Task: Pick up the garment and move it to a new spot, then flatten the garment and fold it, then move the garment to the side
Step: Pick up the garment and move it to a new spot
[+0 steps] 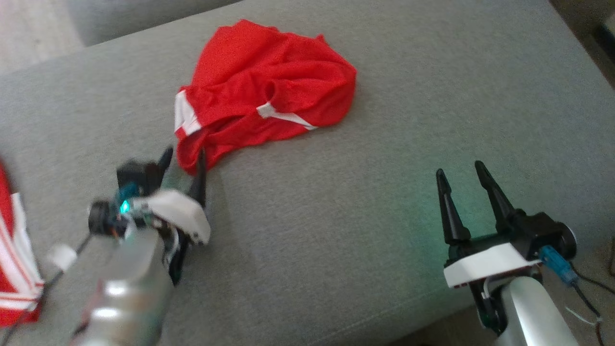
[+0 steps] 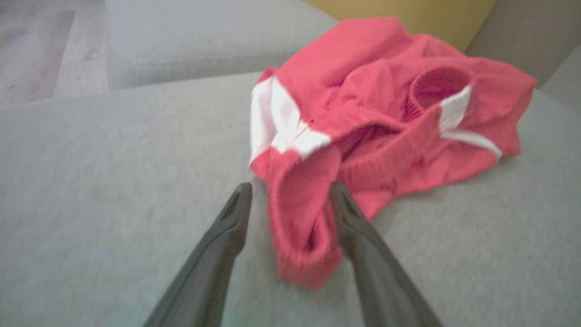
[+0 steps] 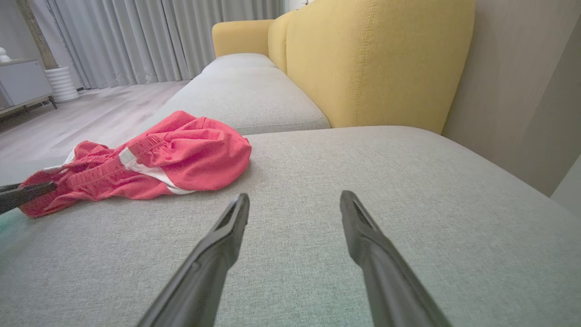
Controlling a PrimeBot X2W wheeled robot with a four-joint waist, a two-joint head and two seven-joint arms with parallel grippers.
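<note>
The garment (image 1: 269, 81) is a pair of red shorts with white stripes, lying crumpled on a grey sofa cushion (image 1: 336, 216). My left gripper (image 1: 185, 158) is at its near corner. In the left wrist view my left gripper (image 2: 290, 190) is open, and a loose fold of the garment (image 2: 372, 100) rests on the cushion between its two fingers. My right gripper (image 1: 460, 169) stands open well to the right, apart from the cloth. In the right wrist view it (image 3: 295, 196) hovers over bare cushion, with the garment (image 3: 181, 154) far left.
Another red and white striped cloth (image 1: 14, 269) lies at the left edge. A yellow backrest (image 3: 372, 59) rises behind the cushions. A second grey cushion (image 3: 245, 91) lies beyond the garment. The wooden floor (image 3: 68, 122) lies off the sofa's open side.
</note>
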